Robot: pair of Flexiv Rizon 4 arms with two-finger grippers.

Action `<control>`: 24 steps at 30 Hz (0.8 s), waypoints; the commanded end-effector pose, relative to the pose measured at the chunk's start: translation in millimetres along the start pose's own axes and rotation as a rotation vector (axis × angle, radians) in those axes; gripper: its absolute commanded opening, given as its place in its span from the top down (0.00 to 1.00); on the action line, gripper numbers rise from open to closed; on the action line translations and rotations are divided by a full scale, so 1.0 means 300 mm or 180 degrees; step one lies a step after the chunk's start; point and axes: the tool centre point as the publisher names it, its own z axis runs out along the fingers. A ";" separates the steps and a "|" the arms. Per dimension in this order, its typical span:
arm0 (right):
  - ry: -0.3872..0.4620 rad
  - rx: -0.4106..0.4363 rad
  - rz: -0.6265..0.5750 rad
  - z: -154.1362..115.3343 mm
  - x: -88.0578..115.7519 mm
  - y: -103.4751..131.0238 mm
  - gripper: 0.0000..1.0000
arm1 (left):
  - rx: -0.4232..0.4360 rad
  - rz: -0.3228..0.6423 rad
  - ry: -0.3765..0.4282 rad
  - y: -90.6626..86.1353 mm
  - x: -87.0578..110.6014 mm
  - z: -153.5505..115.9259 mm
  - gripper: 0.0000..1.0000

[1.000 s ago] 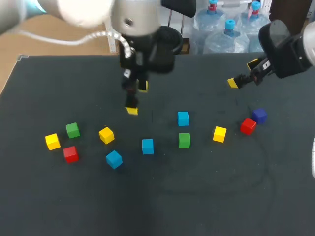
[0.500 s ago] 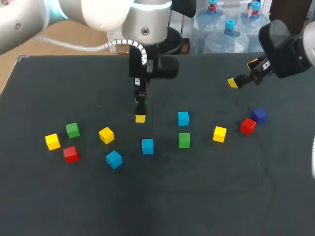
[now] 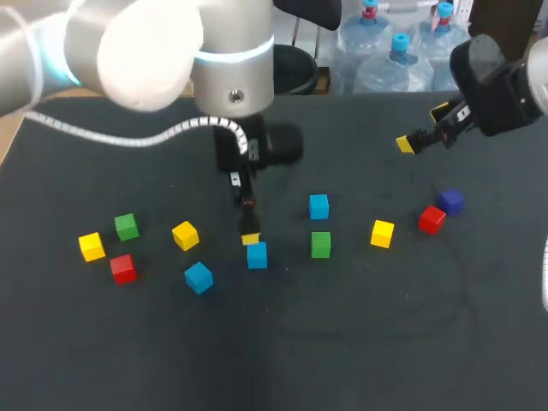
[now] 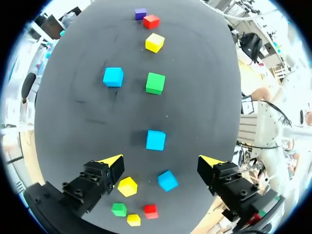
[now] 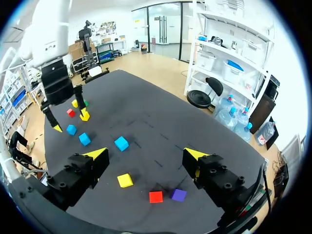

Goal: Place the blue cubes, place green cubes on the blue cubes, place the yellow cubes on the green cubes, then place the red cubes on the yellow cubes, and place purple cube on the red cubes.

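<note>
Left wrist view: my left gripper (image 4: 162,161) is open over the table (image 4: 195,97), the nearest blue cube (image 4: 167,180) between its fingers (image 4: 114,163), a second blue cube (image 4: 156,140) just ahead, the purple cube (image 4: 140,13) farthest off, toward the top edge. My right gripper (image 5: 145,153) is open too.

a dark table (image 3: 360,342) carries eleven small cubes, none stacked. toward its left lie a yellow cube (image 3: 92,247), a green cube (image 3: 127,226), a red cube (image 3: 123,268), a second yellow cube (image 3: 185,235) and a blue cube (image 3: 198,276). near the middle are a second blue cube (image 3: 257,255), a third blue cube (image 3: 318,205) and a second green cube (image 3: 320,244), and to the right a third yellow cube (image 3: 382,232) and a second red cube (image 3: 431,219) just beside a purple cube (image 3: 451,201).
</note>
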 end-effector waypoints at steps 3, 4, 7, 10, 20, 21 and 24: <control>0.0003 0.0021 0.0002 -0.005 0.001 0.005 0.00 | -0.0159 -0.0042 -0.0439 -0.024 0.013 0.033 0.00; 0.0003 0.0021 0.0002 -0.005 0.001 0.005 0.00 | -0.0145 -0.0033 -0.0446 -0.026 0.012 0.040 0.00; 0.0003 0.0021 0.0002 -0.005 0.001 0.005 0.00 | -0.0098 0.0088 -0.0407 -0.028 0.000 0.070 0.00; 0.0003 0.0021 0.0002 -0.005 0.001 0.005 0.00 | -0.0062 0.0264 -0.0318 -0.039 -0.019 0.092 0.00; 0.0003 0.0021 0.0002 -0.005 0.001 0.005 0.00 | 0.0011 0.0415 -0.0104 -0.024 -0.048 0.147 0.00; 0.0003 0.0021 0.0002 -0.005 0.001 0.005 0.00 | 0.0005 0.0402 -0.0100 -0.022 -0.050 0.151 0.00; 0.0003 0.0021 0.0002 -0.005 0.001 0.005 0.00 | 0.0023 0.0371 -0.0120 -0.018 -0.054 0.166 0.00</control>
